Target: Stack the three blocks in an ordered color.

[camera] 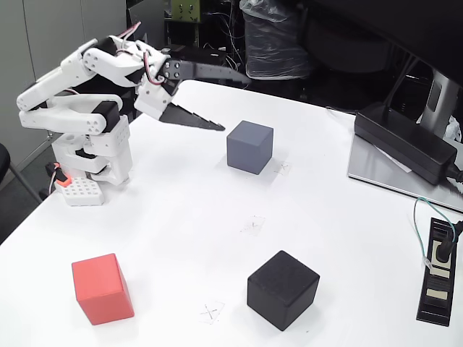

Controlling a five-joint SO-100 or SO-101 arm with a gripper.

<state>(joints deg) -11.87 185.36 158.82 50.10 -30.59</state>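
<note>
Table: one white tabletop (pixel 217 275) spanned the fixed view, carrying everything listed below.
Arm: one white SO-100-type arm (pixel 79 116) stood at the left rear of the table, folded low over its base.
Gripper: one black two-finger gripper (pixel 235 101) pointed right toward the grey cube, its fingers spread apart with nothing between them, raised clear of the tabletop.
Power adapter: one flat black brick (pixel 405 141) lay on a grey slab at the right edge.
Blocks, count: three cubes, each resting separately on the table and well apart from the others, none stacked.
Black cube: one (pixel 282 289), front centre-right, seemingly the largest of the three.
Red cube: one (pixel 102 288), front left.
Grey cube: one (pixel 249 146), slate coloured, rear centre, just right of the gripper tips but not touching them.
Power strip: one black strip (pixel 437 278) at the right front edge, one plug seated in it.
Table marks: three faint small marks between the cubes.
</note>
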